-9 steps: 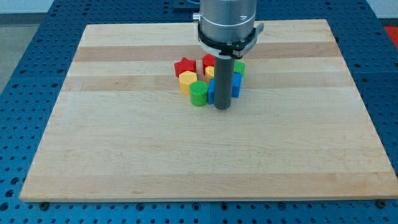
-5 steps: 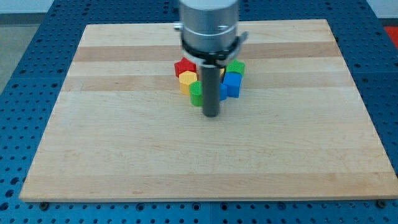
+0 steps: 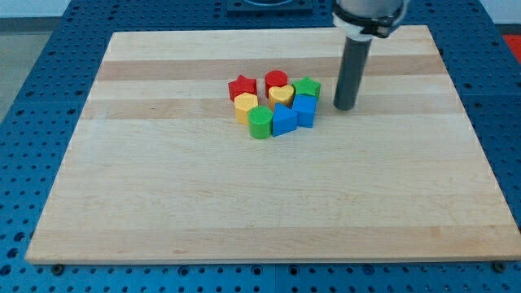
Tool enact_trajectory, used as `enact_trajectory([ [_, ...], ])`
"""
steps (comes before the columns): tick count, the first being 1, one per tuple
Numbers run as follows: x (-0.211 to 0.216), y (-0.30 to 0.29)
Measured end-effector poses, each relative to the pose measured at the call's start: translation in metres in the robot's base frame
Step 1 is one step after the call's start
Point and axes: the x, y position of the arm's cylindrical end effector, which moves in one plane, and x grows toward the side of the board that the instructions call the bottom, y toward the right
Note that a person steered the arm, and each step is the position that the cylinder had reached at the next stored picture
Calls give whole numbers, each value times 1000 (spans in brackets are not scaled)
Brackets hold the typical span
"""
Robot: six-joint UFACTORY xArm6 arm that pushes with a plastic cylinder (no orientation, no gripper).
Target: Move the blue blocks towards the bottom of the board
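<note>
Two blue blocks lie in a tight cluster near the board's upper middle: a blue triangle (image 3: 283, 121) and a blue cube (image 3: 304, 111) to its right. My tip (image 3: 345, 107) rests on the board just right of the cluster, about level with the blue cube and a small gap away from it. The rod rises to the view's top.
The cluster also holds a red star (image 3: 242, 86), a red cylinder (image 3: 276, 80), a yellow heart (image 3: 281, 94), a yellow block (image 3: 246, 105), a green cylinder (image 3: 260, 123) and a green block (image 3: 308, 88). The wooden board (image 3: 163, 195) lies on a blue perforated table.
My tip has moved from in front of the cluster, near the blue triangle, first a little left, then up and right to the cluster's right side. The blocks have barely shifted.
</note>
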Motion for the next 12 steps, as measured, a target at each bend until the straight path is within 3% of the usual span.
enact_trajectory([
  [3, 1, -62],
  [9, 26, -104],
  [12, 72, -113],
])
